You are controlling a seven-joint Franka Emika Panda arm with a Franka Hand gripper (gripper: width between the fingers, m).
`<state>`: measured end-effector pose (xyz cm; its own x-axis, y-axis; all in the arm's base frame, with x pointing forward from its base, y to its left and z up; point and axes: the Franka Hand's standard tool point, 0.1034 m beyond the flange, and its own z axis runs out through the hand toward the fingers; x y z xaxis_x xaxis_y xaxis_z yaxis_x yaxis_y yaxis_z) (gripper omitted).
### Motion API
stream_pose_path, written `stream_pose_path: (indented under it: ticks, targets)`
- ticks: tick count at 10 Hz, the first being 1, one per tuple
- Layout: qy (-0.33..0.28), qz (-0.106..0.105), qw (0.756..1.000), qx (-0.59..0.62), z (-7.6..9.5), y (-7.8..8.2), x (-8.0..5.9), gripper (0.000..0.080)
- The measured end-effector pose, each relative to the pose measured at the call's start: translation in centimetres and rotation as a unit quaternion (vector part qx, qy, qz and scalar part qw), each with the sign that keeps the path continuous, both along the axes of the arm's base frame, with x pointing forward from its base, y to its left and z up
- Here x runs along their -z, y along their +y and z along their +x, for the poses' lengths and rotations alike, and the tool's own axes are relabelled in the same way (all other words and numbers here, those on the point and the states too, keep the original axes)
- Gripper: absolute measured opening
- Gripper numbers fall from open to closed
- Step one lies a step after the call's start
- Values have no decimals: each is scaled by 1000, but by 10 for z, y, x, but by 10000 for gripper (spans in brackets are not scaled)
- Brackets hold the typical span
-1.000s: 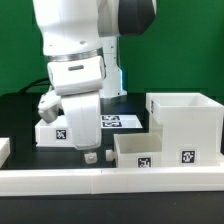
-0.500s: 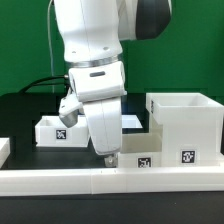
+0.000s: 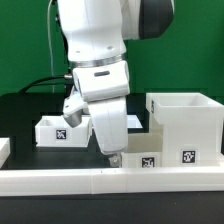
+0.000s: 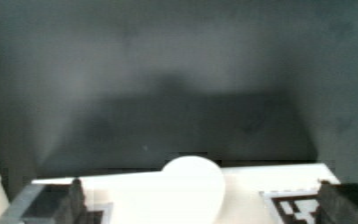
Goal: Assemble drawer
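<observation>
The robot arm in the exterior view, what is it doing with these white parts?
The Panda arm holds its tool low at the small drawer tray beside the large casing. In the wrist view the fingers stand apart, so nothing seems gripped. The other tray lies untouched at the exterior view's left.

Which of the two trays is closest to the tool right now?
The tray beside the casing: the tool hangs right at its end. The other tray lies apart, on the exterior view's left.
</observation>
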<state>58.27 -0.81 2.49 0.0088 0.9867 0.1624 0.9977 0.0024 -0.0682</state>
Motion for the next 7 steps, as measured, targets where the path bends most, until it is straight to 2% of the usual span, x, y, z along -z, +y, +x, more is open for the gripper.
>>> stream_pose_path:
  ticks: [4,7]
  targets:
    - [1,4,1000,3,3,28,-3,649]
    - [7,5,1000,3,1,40,-3,649]
